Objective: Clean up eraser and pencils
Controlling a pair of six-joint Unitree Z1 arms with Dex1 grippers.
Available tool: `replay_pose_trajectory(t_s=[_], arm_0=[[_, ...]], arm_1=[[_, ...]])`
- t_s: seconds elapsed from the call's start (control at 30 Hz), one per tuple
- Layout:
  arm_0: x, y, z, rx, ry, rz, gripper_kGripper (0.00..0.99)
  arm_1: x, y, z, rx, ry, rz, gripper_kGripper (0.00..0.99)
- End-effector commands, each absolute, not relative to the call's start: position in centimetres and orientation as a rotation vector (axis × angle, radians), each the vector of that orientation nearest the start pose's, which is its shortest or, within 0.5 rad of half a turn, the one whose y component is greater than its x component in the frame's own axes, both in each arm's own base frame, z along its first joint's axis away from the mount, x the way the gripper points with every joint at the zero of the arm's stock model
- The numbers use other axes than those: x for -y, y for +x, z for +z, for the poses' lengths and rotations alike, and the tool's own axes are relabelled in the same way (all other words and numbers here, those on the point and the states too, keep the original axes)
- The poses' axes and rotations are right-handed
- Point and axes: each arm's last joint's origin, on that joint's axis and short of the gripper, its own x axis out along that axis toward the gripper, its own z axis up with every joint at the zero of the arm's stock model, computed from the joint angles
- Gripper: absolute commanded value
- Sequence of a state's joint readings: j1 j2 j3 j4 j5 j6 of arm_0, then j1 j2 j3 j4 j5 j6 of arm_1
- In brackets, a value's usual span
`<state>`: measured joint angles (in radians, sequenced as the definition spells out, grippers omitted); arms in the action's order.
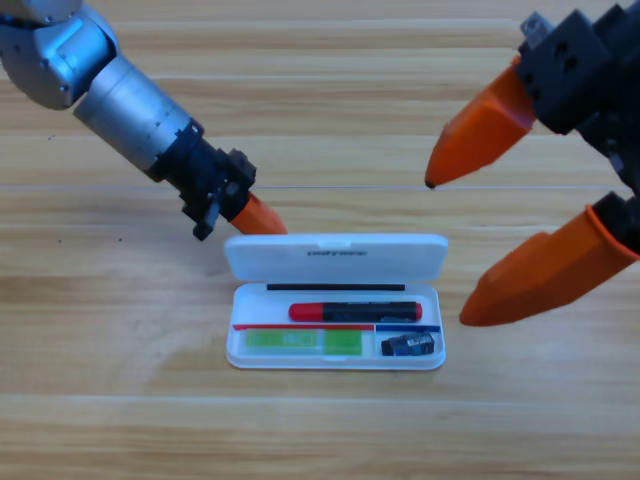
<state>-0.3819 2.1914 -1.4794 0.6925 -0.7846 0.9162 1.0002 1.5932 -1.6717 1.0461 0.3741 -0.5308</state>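
The white case (335, 300) lies open on the wooden table (320, 430), a little below the middle of the view, with its lid (335, 257) folded back toward the top edge. All three task things sit inside it. The longer pencil (355, 311), black-barrelled with a red cap and end, lies lengthwise in the upper compartment of the tray. The stubby green pencil (305, 343) lies in the lower left compartment, parallel to the long one. The eraser (410, 345), a small dark block with a pale label, rests in the small lower right compartment, slightly tilted.

The left gripper (262, 221) comes in from the upper left corner and points down to the right. Its orange tip is right at the upper left corner of the lid, touching it or just short of it. Only one orange mass shows there, so how far its jaws are parted cannot be told, and it holds nothing visible.

The right gripper (448, 252) shows large at the right edge, partly cut off. Its two orange jaws are spread wide apart and grip nothing; both tips point left toward the case, the lower one just beside the case's right end.
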Motion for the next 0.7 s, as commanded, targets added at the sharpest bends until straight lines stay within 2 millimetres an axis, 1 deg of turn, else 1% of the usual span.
replay_pose_trajectory(t_s=[0.03, 0.23, 0.37, 0.7], arm_0=[[20.5, 35.8, 18.2, -0.892, 0.396, -1.584, 0.000], [21.0, 34.6, 17.0, -0.904, 0.422, -1.636, 0.000], [21.3, 34.2, 16.0, -0.921, 0.429, -1.657, 0.000], [22.5, 32.8, 14.7, -0.948, 0.469, -1.690, 0.000]], arm_1=[[-24.9, 13.4, 43.0, -0.625, -0.716, 1.538, 0.916], [-25.0, 13.5, 43.1, -0.623, -0.713, 1.539, 0.916], [-25.1, 13.5, 43.1, -0.625, -0.712, 1.540, 0.916], [-25.3, 13.6, 43.0, -0.628, -0.712, 1.542, 0.916]])
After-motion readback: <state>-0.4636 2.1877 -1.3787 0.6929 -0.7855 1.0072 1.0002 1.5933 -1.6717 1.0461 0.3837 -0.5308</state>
